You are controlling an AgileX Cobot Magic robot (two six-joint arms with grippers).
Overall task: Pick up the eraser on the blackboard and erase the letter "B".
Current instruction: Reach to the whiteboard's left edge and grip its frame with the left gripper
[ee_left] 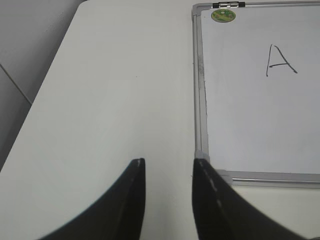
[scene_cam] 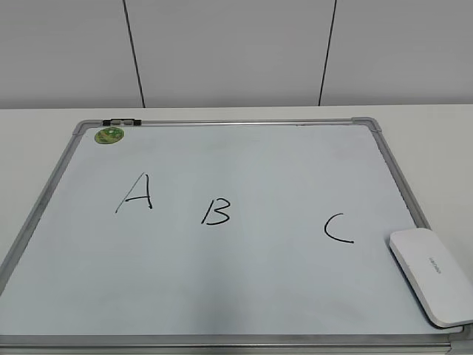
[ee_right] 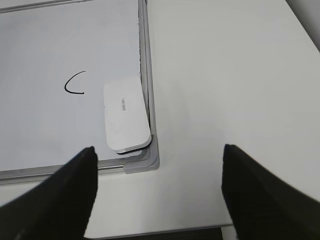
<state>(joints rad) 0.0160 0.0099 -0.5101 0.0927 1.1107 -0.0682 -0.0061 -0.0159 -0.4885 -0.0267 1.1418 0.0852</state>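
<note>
So nothing's been touched yet; the eraser [scene_cam: 432, 275] is sitting flat in the board's near right corner, snug against the frame, just right of the C [scene_cam: 338, 228]; in the right wrist view it looks like its right edge rides up on the frame rail a bit, with a sliver of the dark underside peeking out at the near end. The B [scene_cam: 216, 212] is mid-board, between the A [scene_cam: 136, 193] and the C, fully intact, well apart from the eraser.

Right gripper [ee_right: 157, 192] hangs above the table just off that corner, jaws spread wide, holding nothing; left gripper [ee_left: 169, 200] is over bare table by the board's [scene_cam: 244, 123] left edge, jaws only partly open, also empty.

Handling guess: the eraser looks like a light, rigid plastic shell, smooth and probably a bit slippery; nothing fragile about it. I'd pinch it across the short width, on the two long sides, around the middle so it doesn't pivot while wiping; the catch is the frame is right against one long side, so a finger may not fit there; might need to nudge it inward first or grab from the ends. There's also a green magnet [scene_cam: 109, 135] in the far left corner, out of the way.
</note>
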